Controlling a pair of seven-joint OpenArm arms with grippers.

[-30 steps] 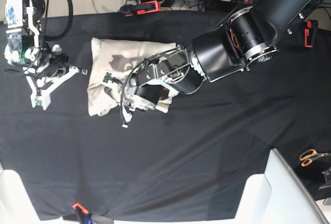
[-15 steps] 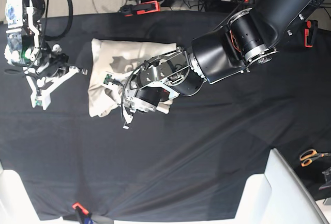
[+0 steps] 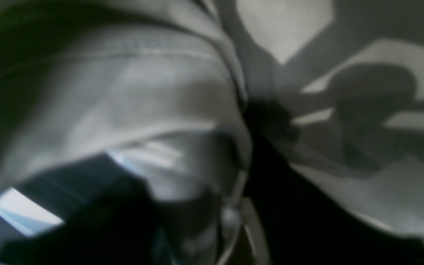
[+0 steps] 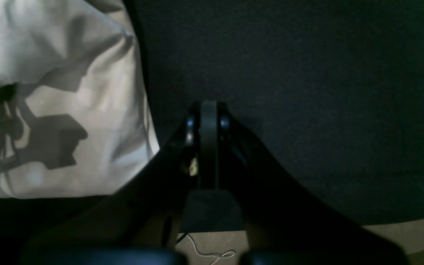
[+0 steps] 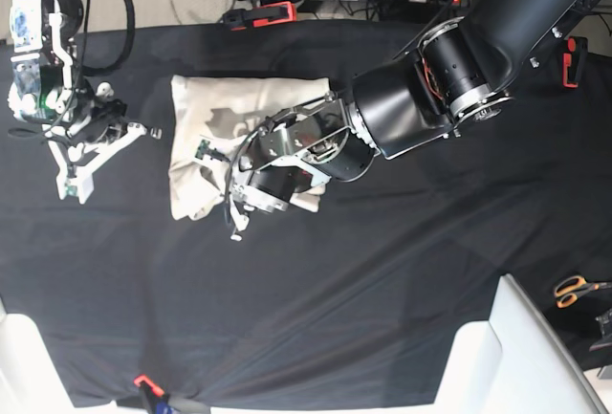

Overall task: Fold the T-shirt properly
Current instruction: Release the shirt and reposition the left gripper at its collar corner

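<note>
left end effector (image 5: 232, 206) over bunched t-shirt (image 5: 206, 122) (cream).

- My base camera looks straight down on the whole counter (image 5: 382, 271) from high up.
- My left wrist camera sits pressed close to the shirt (image 3: 123, 92), blurred.
- My right wrist camera looks down past its gripper (image 4: 208, 121); all three share the shirt.
</note>
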